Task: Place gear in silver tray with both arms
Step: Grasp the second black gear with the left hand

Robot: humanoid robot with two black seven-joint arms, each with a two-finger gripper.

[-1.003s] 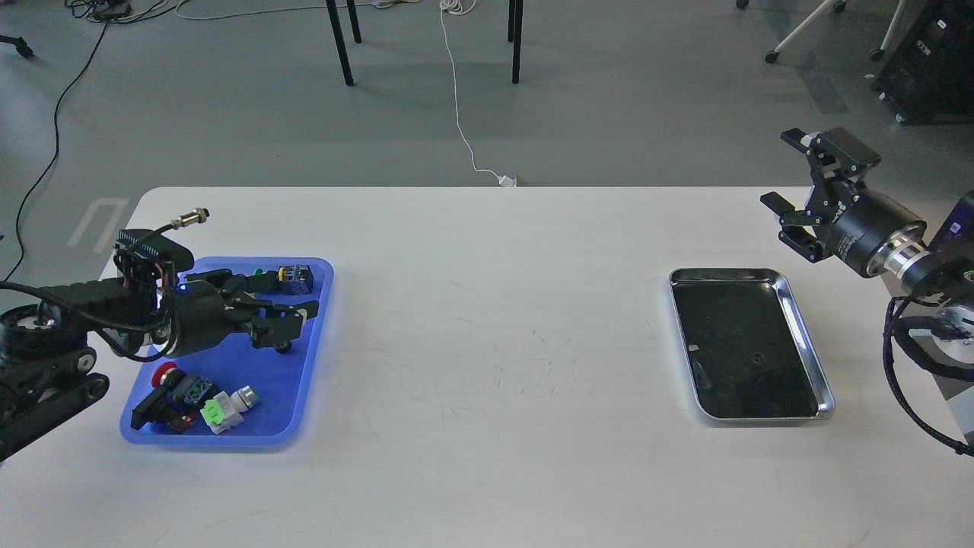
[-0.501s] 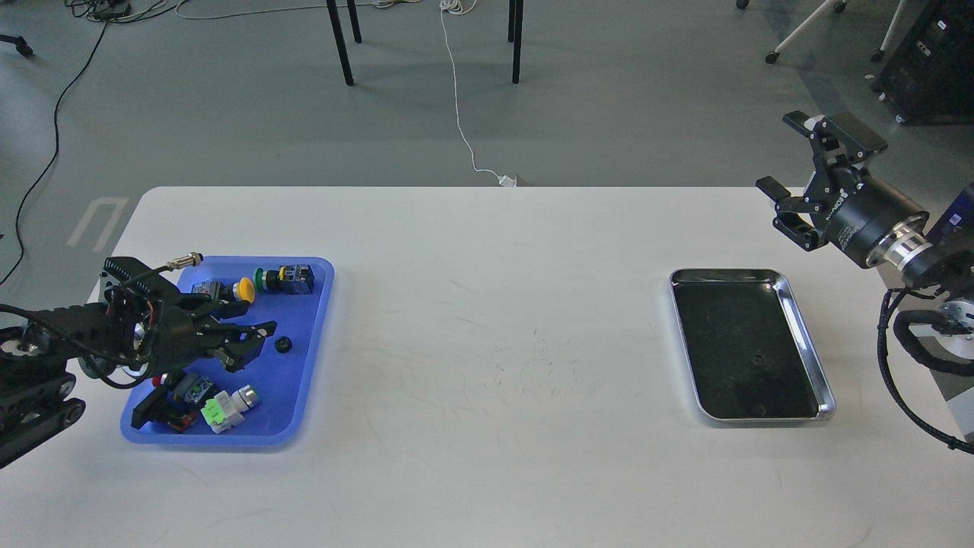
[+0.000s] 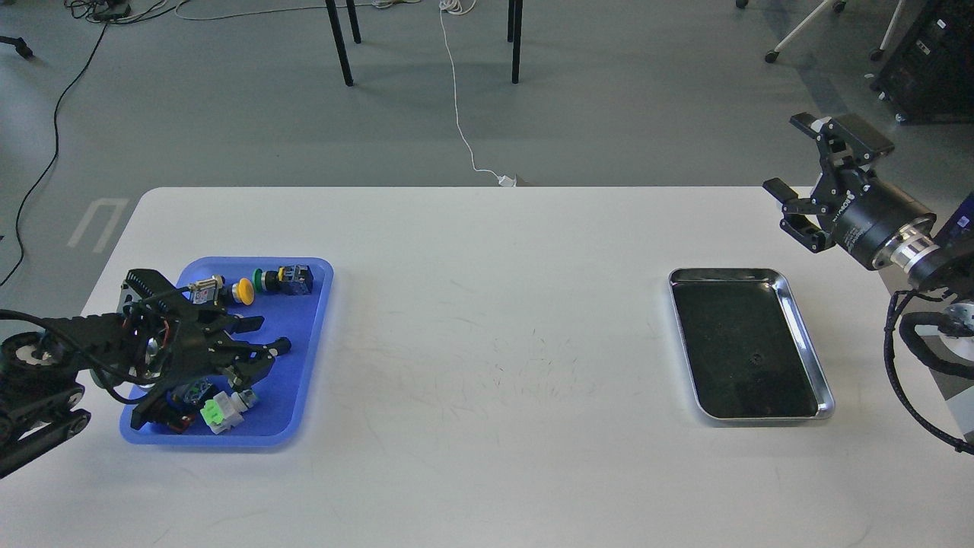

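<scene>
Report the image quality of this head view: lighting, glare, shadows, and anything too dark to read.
Head view: even, diffuse light and sharp focus; only faint soft shadows beside the blue tray and silver tray. The silver tray's rim glints, its bottom a dark reflection. The left gripper is black against dark parts, so its jaws are hard to separate; the right gripper reads clearly, jaws apart.

Glossy metal silver tray [image 3: 808,342], blue plastic tray [image 3: 308,358]

You have a single view, from the robot's head, looking forward and steeply down over the white table [image 3: 487,342]. It stands far enough back to take in the table's full width and the grey floor [image 3: 228,114] beyond, with an arm entering from each side edge.
</scene>
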